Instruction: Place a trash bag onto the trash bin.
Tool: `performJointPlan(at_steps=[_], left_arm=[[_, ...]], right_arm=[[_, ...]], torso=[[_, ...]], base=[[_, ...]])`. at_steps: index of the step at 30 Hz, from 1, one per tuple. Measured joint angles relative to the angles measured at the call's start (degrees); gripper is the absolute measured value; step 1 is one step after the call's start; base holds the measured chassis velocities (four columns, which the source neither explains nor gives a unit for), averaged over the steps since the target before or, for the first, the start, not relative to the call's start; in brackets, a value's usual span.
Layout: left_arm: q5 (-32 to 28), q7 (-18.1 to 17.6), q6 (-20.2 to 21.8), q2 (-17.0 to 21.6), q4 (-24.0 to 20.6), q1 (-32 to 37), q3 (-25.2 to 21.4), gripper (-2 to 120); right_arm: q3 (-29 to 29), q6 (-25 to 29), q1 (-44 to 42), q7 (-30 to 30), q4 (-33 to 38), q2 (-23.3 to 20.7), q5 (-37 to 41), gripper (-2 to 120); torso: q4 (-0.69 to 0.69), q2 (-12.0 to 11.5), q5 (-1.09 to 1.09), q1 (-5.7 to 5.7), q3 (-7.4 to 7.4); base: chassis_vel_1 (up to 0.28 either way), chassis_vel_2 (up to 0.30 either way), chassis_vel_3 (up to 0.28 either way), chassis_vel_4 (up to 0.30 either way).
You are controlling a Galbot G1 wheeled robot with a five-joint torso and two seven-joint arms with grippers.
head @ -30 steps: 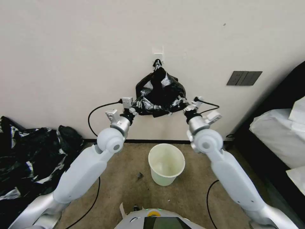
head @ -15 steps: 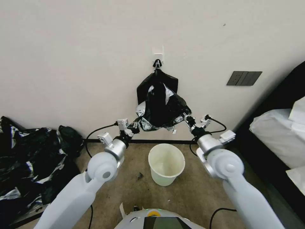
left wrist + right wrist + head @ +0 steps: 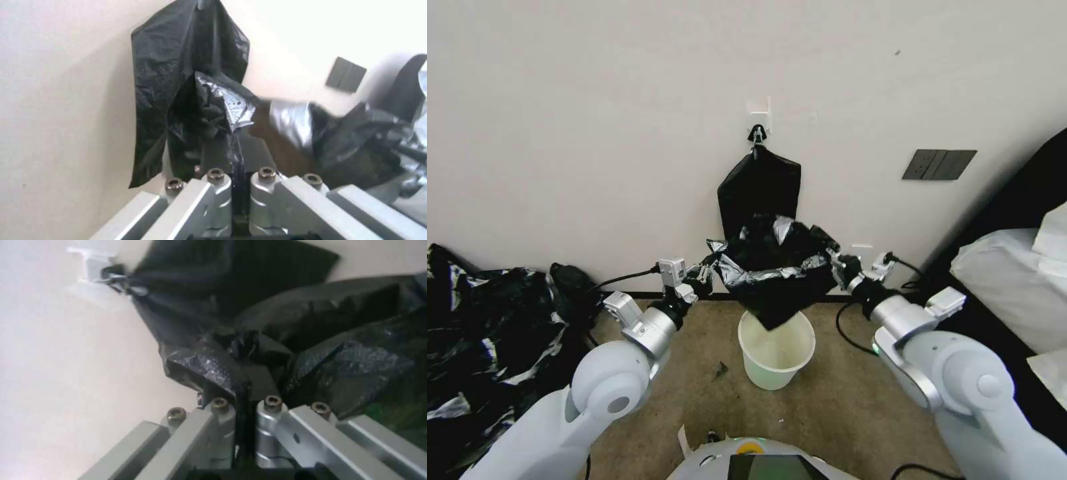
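The glossy black trash bag (image 3: 777,270) hangs stretched between my two grippers, its lower corner dipping to the rim of the cream-white trash bin (image 3: 776,347) on the carpet. My left gripper (image 3: 708,273) is shut on the bag's left edge, and my right gripper (image 3: 835,261) is shut on its right edge. The left wrist view shows the trash bag (image 3: 222,110) pinched between the left gripper's (image 3: 236,150) closed fingers. In the right wrist view the trash bag (image 3: 222,370) is clamped the same way in the right gripper (image 3: 247,383).
A flat black bundle (image 3: 758,189) hangs from a white wall hook (image 3: 758,113) just behind the bag. A large heap of black-and-silvery plastic (image 3: 490,333) lies at the left. A bed with white bedding (image 3: 1020,280) stands at the right. Cables loop from my arms.
Both grippers have come down and forward with the bag, pulling it off the hanging bundle. The bag's mouth now spreads wide just above the bin, where before it was up near the hook.
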Motion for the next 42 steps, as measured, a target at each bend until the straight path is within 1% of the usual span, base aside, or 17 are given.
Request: performJointPlan(at_steps=[2, 3, 6, 7, 9, 11, 13, 15, 16, 20, 21, 24, 28, 32, 34, 38, 42], left_arm=[[1.3, 0.5, 0.0, 0.6, 0.5, 0.0, 0.7, 0], [1.3, 0.5, 0.0, 0.6, 0.5, 0.0, 0.7, 0], [3.8, 2.2, 0.0, 1.3, 2.1, -1.0, 2.6, 0], [3.8, 2.2, 0.0, 1.3, 2.1, -1.0, 2.6, 0], [6.0, 3.9, -0.1, 1.5, 3.5, -1.9, 3.3, 0], [6.7, 4.6, -0.3, 2.0, 4.1, -2.8, 3.3, 0], [6.8, 4.9, -0.4, 2.3, 4.3, -3.1, 3.1, 0], [8.1, 6.2, -1.6, 3.5, 4.8, -4.0, 2.2, 0], [8.1, 6.2, -1.6, 3.5, 4.8, -4.0, 2.2, 0], [10.5, 9.0, -3.6, 4.7, 5.8, -4.3, 1.4, 0], [10.5, 9.0, -3.6, 4.7, 5.8, -4.3, 1.4, 0], [14.5, 11.0, -4.4, 3.6, 6.7, -2.0, 2.7, 0], [16.2, 11.6, -4.2, 2.2, 7.2, -0.6, 4.7, 0], [17.7, 11.8, -3.7, 1.4, 7.4, 1.4, 5.5, 0], [19.0, 12.2, -3.7, 0.9, 7.4, 3.6, 5.6, 0], [21.3, 13.2, -4.0, 0.6, 7.6, 6.4, 5.5, 0], [22.2, 13.6, -4.2, 0.4, 8.0, 7.2, 5.4, 0]], right_arm=[[-0.8, 0.1, -2.6, -1.8, -0.1, 2.9, -2.0, 0], [-0.8, 0.1, -2.6, -1.8, -0.1, 2.9, -2.0, 0], [-1.8, 0.8, -4.7, -3.3, -0.2, 6.1, -4.8, 0], [-1.8, 0.8, -4.7, -3.3, -0.2, 6.1, -4.8, 0], [-2.2, 1.1, -5.9, -4.0, -0.3, 8.3, -5.8, 0], [-2.7, 1.7, -6.5, -4.2, -0.3, 10.7, -6.0, 0], [-2.8, 1.9, -6.6, -4.2, -0.3, 11.5, -6.0, 0], [-3.3, 2.5, -6.5, -4.1, -0.4, 13.4, -5.6, 0], [-3.3, 2.5, -6.5, -4.1, -0.4, 13.4, -5.6, 0], [-3.8, 2.9, -8.1, -3.8, -0.4, 14.8, -5.2, 0], [-3.8, 2.9, -8.1, -3.8, -0.4, 14.8, -5.2, 0], [-3.8, 2.3, -12.1, -2.8, -0.4, 14.9, -6.5, 0], [-4.3, 1.6, -15.2, -2.4, -0.5, 13.9, -8.0, 0], [-5.3, 1.5, -16.2, -1.4, -1.2, 13.7, -8.9, 0], [-6.1, 1.4, -17.0, -0.2, -2.5, 13.9, -8.7, 0], [-7.1, 0.9, -18.2, 0.0, -5.3, 14.5, -7.6, 0], [-7.6, 0.3, -18.7, -1.1, -7.5, 15.2, -6.3, 0]], torso=[[-0.01, 0.0, 0.0, 0.0, 0.0], [-0.01, 0.0, 0.0, 0.0, 0.0], [0.0, 0.0, 0.0, 0.0, 0.0], [0.0, 0.0, 0.0, 0.0, 0.0], [-0.01, 0.0, -0.02, 0.0, 0.0], [0.0, 0.0, -0.02, 0.0, 0.01], [0.0, 0.0, -0.01, 0.0, 0.0], [0.01, 0.0, -0.01, 0.0, 0.01], [0.01, 0.0, -0.01, 0.0, 0.01], [0.0, 0.0, 0.0, 0.0, 0.01], [0.0, 0.0, 0.0, 0.0, 0.01], [0.01, 0.0, -0.02, 0.0, 0.01], [-0.01, 0.0, -0.01, 0.0, 0.0], [-0.01, 0.0, 0.0, 0.0, 0.0], [0.01, 0.0, 0.0, 0.0, 0.0], [0.01, 0.0, -0.01, 0.0, 0.0], [0.0, 0.0, 0.0, 0.0, 0.0]], base=[[0.0, 0.0, 0.0, 0.0], [0.0, 0.0, 0.0, 0.0], [0.0, 0.0, 0.0, 0.0], [0.0, 0.0, 0.0, 0.0], [0.0, 0.0, 0.0, 0.0], [0.0, 0.0, 0.0, 0.0], [0.0, 0.0, 0.0, 0.0], [0.0, 0.0, 0.0, 0.0], [0.0, 0.0, 0.0, 0.0], [0.0, 0.0, 0.0, 0.0], [0.0, 0.0, 0.0, 0.0], [0.0, 0.0, 0.0, 0.0], [0.0, 0.0, 0.0, 0.0], [0.0, 0.0, 0.0, 0.0], [0.0, 0.0, 0.0, 0.0], [0.0, 0.0, 0.0, 0.0], [0.0, 0.0, 0.0, 0.0]])
